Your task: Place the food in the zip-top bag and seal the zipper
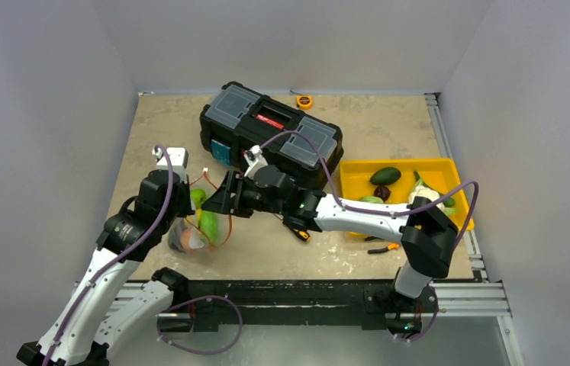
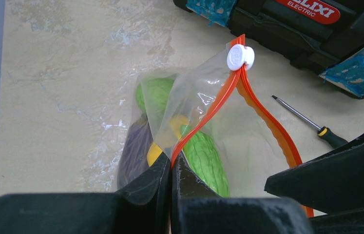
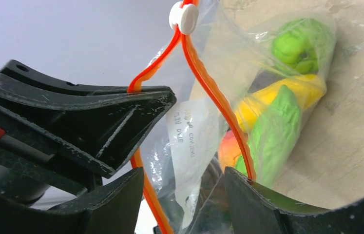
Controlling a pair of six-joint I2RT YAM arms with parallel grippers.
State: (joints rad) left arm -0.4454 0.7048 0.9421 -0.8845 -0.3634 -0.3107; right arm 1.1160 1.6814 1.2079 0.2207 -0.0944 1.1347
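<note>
Now my left gripper [image 2: 172, 166] is clamping tight on the zipper [image 2: 204, 117], and my right gripper [image 3: 183, 174] is standing wide apart around the zip-top bag [image 3: 194, 131] mouth, with food [image 2: 206, 158] lying inside, near the bench's left edge.

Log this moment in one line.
left gripper: shut on zipper | right gripper: open at bag mouth | zipper: open | food: some in bag

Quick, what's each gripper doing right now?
Left gripper: closed, pinching the orange zipper.
Right gripper: open, around the zipper.
</note>
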